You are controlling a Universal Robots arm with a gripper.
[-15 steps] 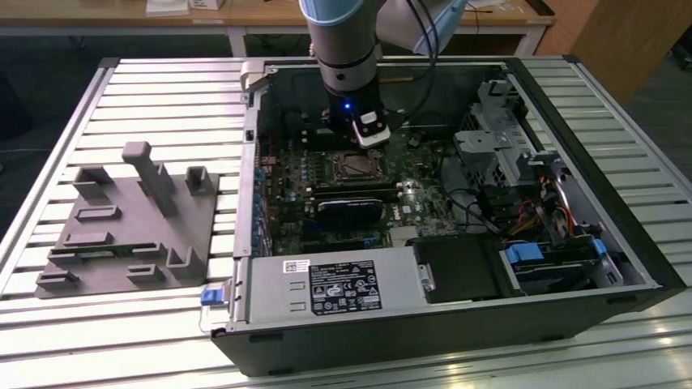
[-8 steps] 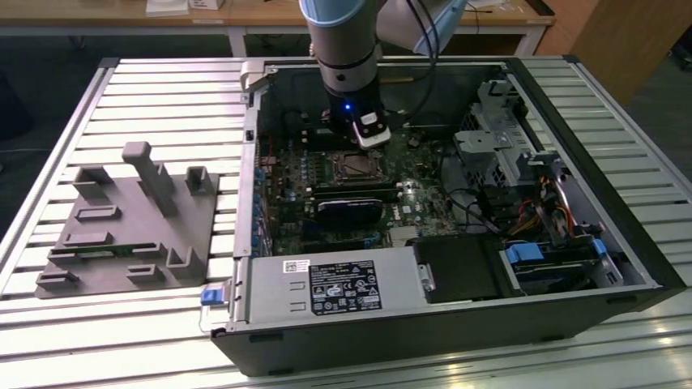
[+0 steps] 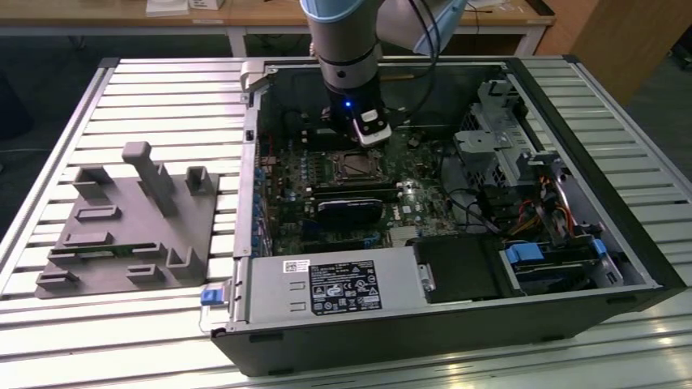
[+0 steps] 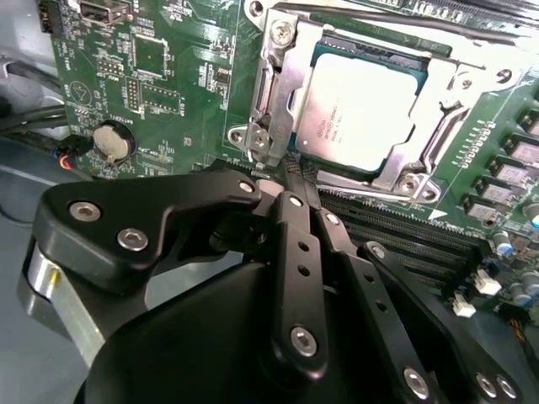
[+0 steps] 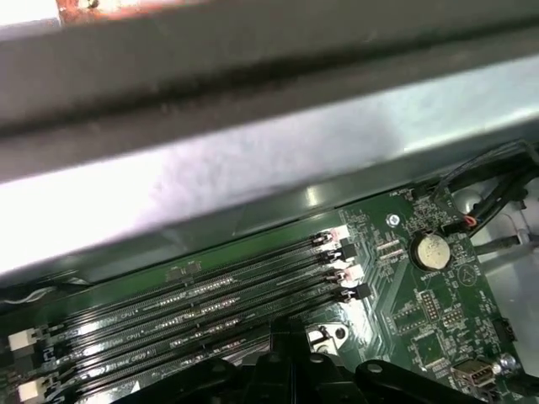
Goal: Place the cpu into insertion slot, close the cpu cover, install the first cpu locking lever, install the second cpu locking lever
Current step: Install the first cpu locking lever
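The cpu [image 4: 358, 114] lies flat in the insertion slot [image 3: 352, 166], its silver-grey top showing through the window of the cpu cover [image 4: 282, 80]. The cover's silvery frame is down over the chip's edges. A thin metal lever rod [image 4: 370, 192] runs along the socket's side nearest the gripper, and another rod [image 4: 396, 23] runs along the far side. My gripper [image 4: 289, 172] is shut, with its black fingers pressed together and nothing between them. Its tips are just beside the socket's corner hinge [image 4: 263, 139]. In the exterior view the gripper [image 3: 362, 142] hangs right behind the socket.
Memory slots [image 5: 210, 295] run beside the socket, below the case wall [image 5: 253, 168]. A coin battery [image 5: 431, 251] sits on the green board. A black card [image 3: 348, 212], drive bays [image 3: 540, 259] and cables crowd the case. A grey fixture [image 3: 130, 219] lies on the table at the exterior view's left.
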